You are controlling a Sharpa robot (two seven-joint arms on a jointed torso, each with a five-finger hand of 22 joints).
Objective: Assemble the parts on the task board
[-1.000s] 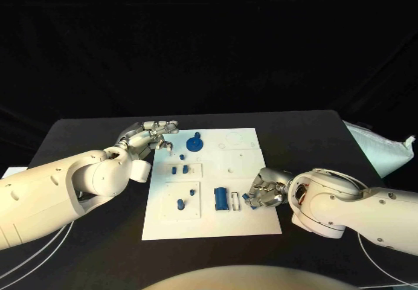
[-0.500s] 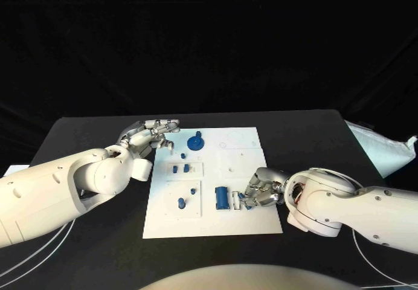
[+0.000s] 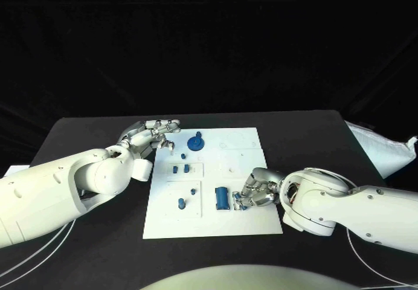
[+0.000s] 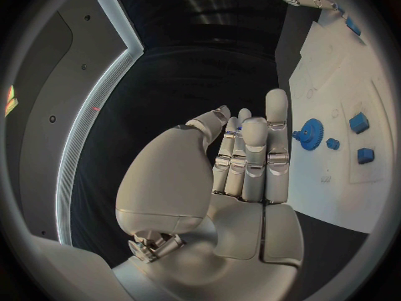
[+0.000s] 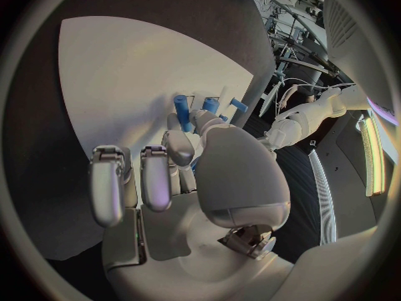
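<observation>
Where black table meets dark backdrop, white task board lies; left hand fingers extended, empty; right hand grip unclear.

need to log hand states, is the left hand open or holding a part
Open. The left hand holds nothing, its fingers straight beside the task board.

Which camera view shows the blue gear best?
The head view: the blue gear lies fully visible on the task board. The left wrist view shows it sideways, to the right of the left hand's fingers.
</observation>
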